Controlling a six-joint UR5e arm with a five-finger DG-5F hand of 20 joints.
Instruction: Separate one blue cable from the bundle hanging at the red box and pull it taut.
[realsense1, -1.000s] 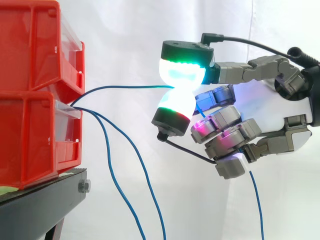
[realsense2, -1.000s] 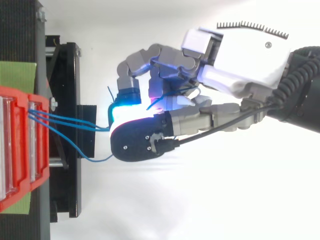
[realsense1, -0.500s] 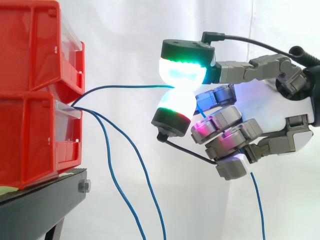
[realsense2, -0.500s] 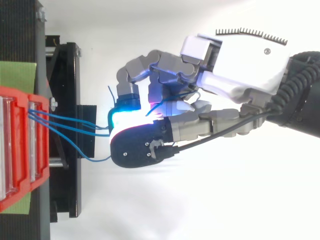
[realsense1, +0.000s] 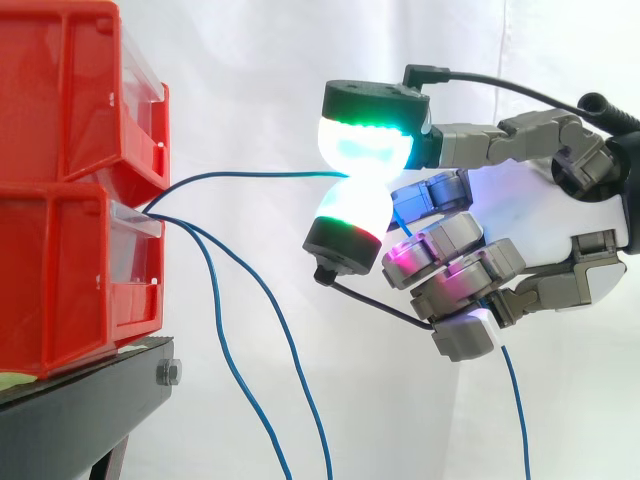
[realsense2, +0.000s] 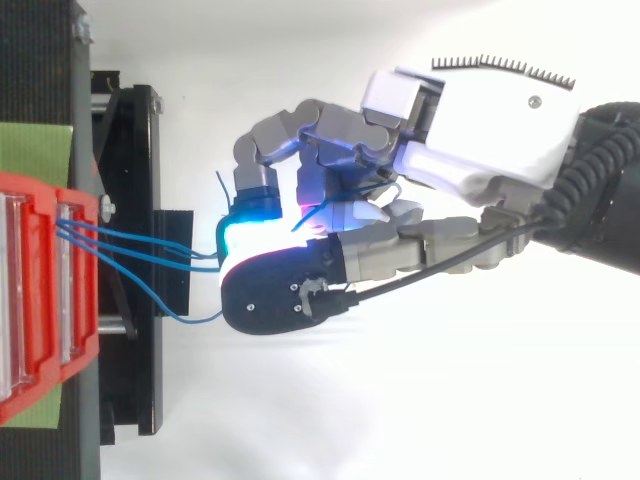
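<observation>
The red box stands at the left; too hard a pull could drag it. To its right the robot hand pinches one blue cable between two glowing pads, other fingers curled. The cable runs almost level from the box, slightly slack; it may slip from the pads, or tangle with the loose cables hanging below.

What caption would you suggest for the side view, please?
Robot hand pinches one blue cable from the red box, two others hanging slack.
</observation>
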